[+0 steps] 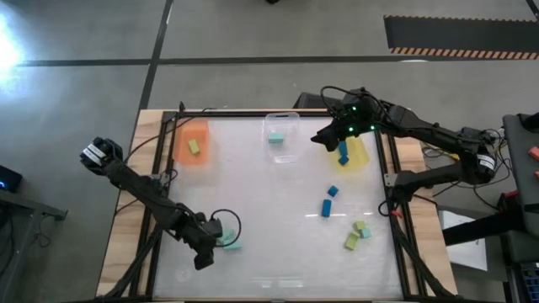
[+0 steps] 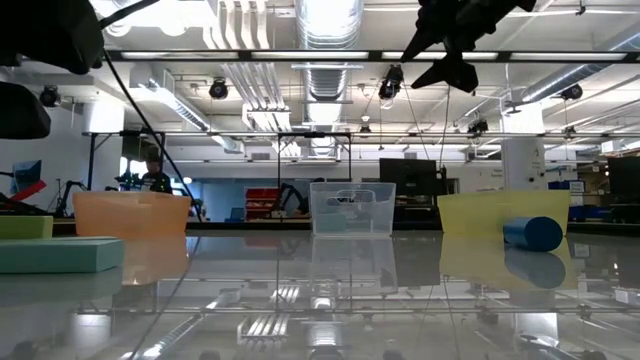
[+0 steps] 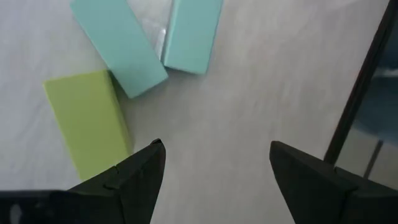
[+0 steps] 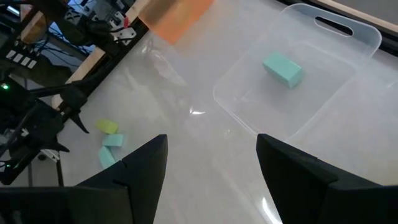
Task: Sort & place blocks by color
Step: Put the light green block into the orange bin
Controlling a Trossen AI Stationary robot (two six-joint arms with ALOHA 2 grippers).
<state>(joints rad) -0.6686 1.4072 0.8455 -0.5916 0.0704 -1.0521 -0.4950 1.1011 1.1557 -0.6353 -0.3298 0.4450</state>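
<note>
My left gripper (image 1: 210, 244) (image 3: 214, 165) is open near the table's near-left corner, beside a cluster of one yellow-green block (image 3: 90, 121) and two light teal blocks (image 3: 118, 46) (image 3: 193, 31) lying flat on the table. One finger stands close by the yellow-green block. My right gripper (image 1: 324, 135) (image 4: 211, 155) is open and raised between the clear tray (image 1: 290, 122) and the yellow tray (image 1: 358, 160). A teal block (image 4: 283, 68) lies in the clear tray, two blue blocks (image 1: 343, 151) in the yellow tray, and a yellow-green block (image 1: 194, 147) in the orange tray (image 1: 187, 135).
Two blue blocks (image 1: 333, 191) (image 1: 325, 208) lie loose right of centre. Two yellow-green blocks (image 1: 352, 242) and a teal block (image 1: 362, 229) lie near the near-right corner. The three trays stand along the far edge. A raised frame rims the table (image 1: 269, 114).
</note>
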